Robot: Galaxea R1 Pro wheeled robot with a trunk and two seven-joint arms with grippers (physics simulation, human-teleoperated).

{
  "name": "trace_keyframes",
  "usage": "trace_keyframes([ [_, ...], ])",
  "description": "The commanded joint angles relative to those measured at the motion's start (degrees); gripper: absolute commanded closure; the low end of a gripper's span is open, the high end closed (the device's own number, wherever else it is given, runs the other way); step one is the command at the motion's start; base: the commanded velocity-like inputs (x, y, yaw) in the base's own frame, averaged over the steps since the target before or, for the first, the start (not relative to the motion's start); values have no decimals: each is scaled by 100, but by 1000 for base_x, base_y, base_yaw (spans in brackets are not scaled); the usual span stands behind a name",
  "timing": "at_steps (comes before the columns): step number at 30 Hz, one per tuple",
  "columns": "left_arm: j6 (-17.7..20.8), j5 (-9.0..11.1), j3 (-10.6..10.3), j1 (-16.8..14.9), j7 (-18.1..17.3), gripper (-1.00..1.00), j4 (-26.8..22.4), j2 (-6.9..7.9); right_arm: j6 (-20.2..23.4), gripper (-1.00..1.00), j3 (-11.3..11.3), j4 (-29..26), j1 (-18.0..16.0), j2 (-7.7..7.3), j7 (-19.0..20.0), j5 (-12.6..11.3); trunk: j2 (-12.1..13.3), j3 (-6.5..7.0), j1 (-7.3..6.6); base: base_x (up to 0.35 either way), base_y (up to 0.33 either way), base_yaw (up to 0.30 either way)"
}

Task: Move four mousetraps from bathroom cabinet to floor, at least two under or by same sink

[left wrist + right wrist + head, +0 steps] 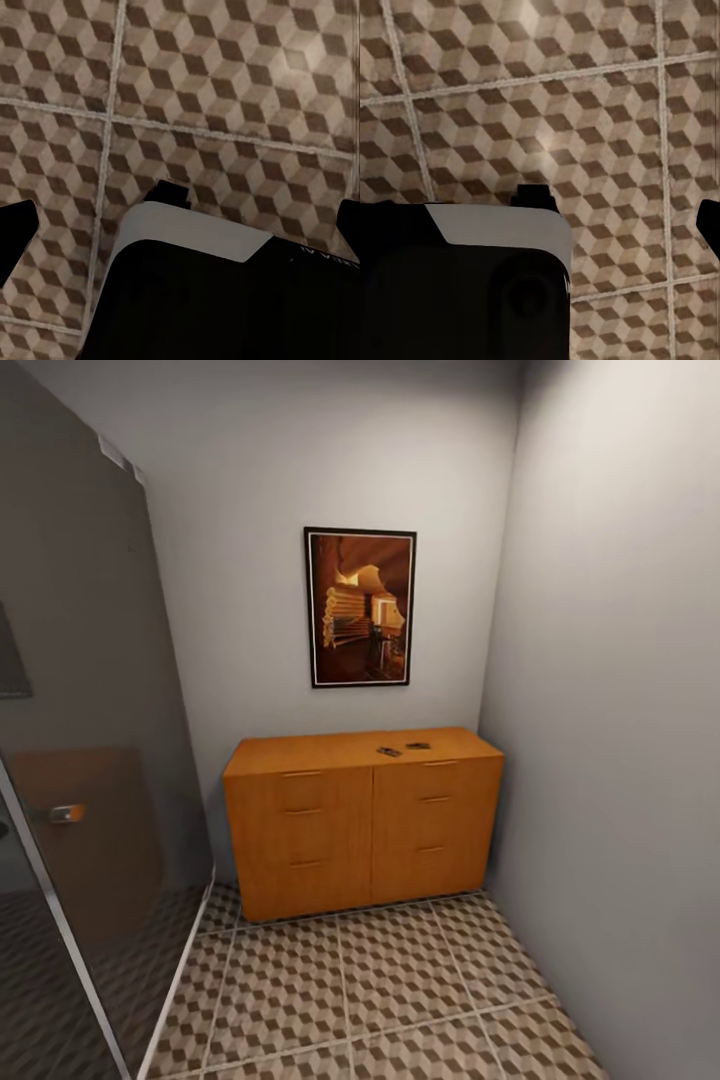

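The orange-brown cabinet (362,830) stands against the far wall, its doors and drawers closed. Two tiny dark mousetraps lie on the right part of its top, one (389,751) slightly nearer than the other (418,745). The cube-patterned bathroom floor (400,1000) stretches between me and the cabinet. In the left wrist view my left gripper (180,232) hangs open over the tiles (225,90), its dark fingertips (16,236) far apart. In the right wrist view my right gripper (541,221) is likewise open above the floor (547,82), holding nothing.
A glass shower panel (90,760) with a metal handle (66,813) lines the left side. A framed picture (360,607) hangs above the cabinet. A grey wall (620,760) closes the right side. My white-and-black body (195,240) shows below the left gripper.
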Motion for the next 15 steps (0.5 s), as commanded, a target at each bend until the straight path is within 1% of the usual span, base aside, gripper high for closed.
trace_keyframes([
  [1, -13, 47, -48, -3, 25, -100, -3, -1, 12, -100, 49, 6, -6, 3, -13, -47, -4, -7, 3, 279, -171, 0],
  [15, -29, 47, -48, -3, 25, -100, -2, 5, 11, -100, 49, 7, -6, 3, -13, -47, -4, -7, 3, 277, -171, 0],
])
